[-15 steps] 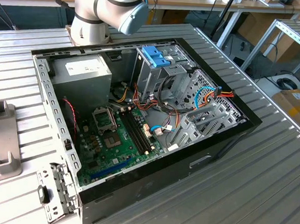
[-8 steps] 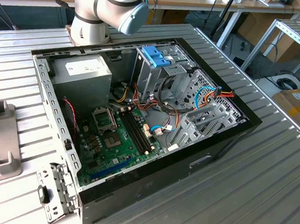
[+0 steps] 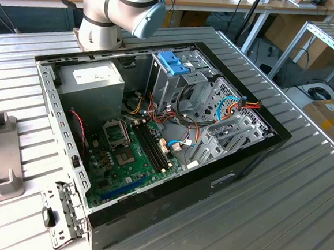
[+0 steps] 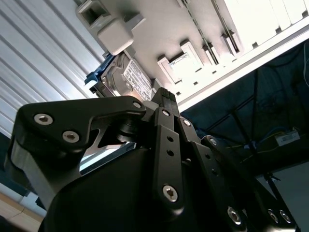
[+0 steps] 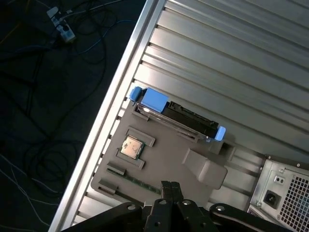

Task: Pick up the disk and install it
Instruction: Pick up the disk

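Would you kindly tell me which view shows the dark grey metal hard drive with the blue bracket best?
The first wrist view: the disk sits unobstructed on the grey plastic fixture tray. In the second wrist view the black gripper hides part of it.

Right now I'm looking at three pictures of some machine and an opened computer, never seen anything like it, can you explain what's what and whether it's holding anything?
The machine is a robot arm on a ribbed metal table. The exterior view comes from a camera off the arm: it shows an open computer case lying on the table, its green circuit board exposed. The two wrist views come from cameras riding on the arm, looking past its black gripper. It is closed and holds nothing. In the first wrist view, beyond the gripper, the disk, a hard drive with a light blue bracket, stands on edge in a grey holder tray, which also holds a small processor chip.
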Controlling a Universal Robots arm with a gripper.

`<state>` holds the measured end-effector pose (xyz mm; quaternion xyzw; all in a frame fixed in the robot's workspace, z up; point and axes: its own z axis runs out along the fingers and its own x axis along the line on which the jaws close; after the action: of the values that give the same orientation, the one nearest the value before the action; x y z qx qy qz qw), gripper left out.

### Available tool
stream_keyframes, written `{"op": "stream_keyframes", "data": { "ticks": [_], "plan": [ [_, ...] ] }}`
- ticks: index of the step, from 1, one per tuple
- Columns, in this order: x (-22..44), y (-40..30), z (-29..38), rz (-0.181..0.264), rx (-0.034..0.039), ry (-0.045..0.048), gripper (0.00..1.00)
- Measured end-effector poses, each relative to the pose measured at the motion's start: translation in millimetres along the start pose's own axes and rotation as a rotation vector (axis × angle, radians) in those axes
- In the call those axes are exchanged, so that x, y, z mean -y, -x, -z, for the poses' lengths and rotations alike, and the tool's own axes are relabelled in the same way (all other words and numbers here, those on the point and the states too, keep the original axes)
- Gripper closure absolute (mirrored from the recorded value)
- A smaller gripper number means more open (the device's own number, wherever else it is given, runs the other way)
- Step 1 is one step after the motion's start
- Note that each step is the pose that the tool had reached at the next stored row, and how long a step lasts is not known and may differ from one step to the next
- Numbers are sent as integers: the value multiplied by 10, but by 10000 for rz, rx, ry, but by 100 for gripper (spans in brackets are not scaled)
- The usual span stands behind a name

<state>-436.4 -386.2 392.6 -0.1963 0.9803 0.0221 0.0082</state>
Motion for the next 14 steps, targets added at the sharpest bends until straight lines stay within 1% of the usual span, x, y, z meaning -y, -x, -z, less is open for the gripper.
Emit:
{"op": "stream_keyframes", "data": {
  "ticks": [14],
  "plan": [
    [0, 0, 0, 359, -14, 9, 90]
  ]
}}
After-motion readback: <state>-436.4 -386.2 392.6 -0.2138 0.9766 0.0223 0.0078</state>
